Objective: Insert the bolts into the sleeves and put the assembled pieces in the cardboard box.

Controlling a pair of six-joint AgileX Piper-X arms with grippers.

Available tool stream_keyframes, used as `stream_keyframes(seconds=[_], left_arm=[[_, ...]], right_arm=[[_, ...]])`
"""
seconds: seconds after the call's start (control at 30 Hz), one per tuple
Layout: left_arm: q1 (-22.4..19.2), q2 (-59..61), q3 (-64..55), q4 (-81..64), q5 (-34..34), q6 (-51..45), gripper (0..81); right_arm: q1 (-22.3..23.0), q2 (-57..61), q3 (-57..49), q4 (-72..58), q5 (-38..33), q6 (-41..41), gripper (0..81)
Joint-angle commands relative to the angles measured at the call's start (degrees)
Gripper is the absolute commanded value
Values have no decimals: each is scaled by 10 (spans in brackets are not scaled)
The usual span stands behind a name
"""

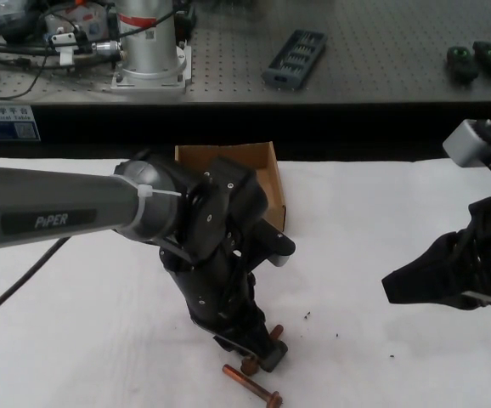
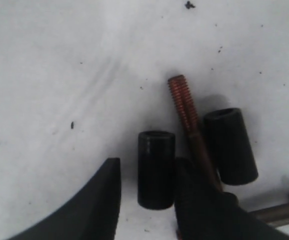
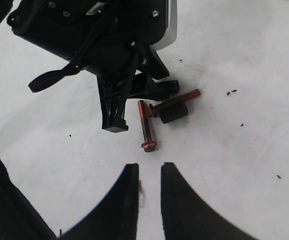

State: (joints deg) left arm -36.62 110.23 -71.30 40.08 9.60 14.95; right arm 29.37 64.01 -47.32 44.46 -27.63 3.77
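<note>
My left gripper (image 2: 149, 167) points down at the white cloth (image 1: 381, 365) and is open, straddling a black sleeve (image 2: 156, 169) that lies between its fingers. One finger (image 2: 197, 195) touches that sleeve; the other stands a little apart from it. A threaded copper bolt (image 2: 188, 120) lies beside it, with a second black sleeve (image 2: 230, 146) just past the bolt. Another copper bolt (image 1: 251, 383) lies near the front edge. My right gripper (image 3: 148, 167) hangs at the right, its fingers a narrow gap apart with nothing between them. It looks toward the left gripper (image 3: 115, 117), two bolts (image 3: 147, 125) and a sleeve (image 3: 174, 113).
The cardboard box (image 1: 267, 161) stands open behind the left arm, at the cloth's far edge. Beyond it, a perforated bench carries a metal post (image 1: 148, 38), a black rack (image 1: 295, 56) and cables. Small dark specks dot the cloth.
</note>
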Motion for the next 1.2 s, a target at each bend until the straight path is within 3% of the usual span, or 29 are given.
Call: stream_keyframes(seconds=[0.0, 0.43, 0.63, 0.7, 0.9, 1.17], left_arm=[[-2, 2, -2, -2, -2, 12, 254], [-2, 2, -2, 41, -3, 67, 251], [-2, 2, -2, 38, 0, 67, 121], [-2, 2, -2, 37, 12, 67, 149], [-2, 2, -2, 37, 2, 46, 362], [-9, 2, -2, 27, 0, 42, 365]], right_arm=[[1, -5, -6, 1, 1, -9, 132], [1, -5, -6, 2, 1, -9, 132], [1, -5, -6, 2, 1, -9, 132], [1, -5, -6, 2, 1, -9, 132], [1, -5, -6, 2, 1, -9, 132], [1, -5, -6, -11, 1, -9, 132]])
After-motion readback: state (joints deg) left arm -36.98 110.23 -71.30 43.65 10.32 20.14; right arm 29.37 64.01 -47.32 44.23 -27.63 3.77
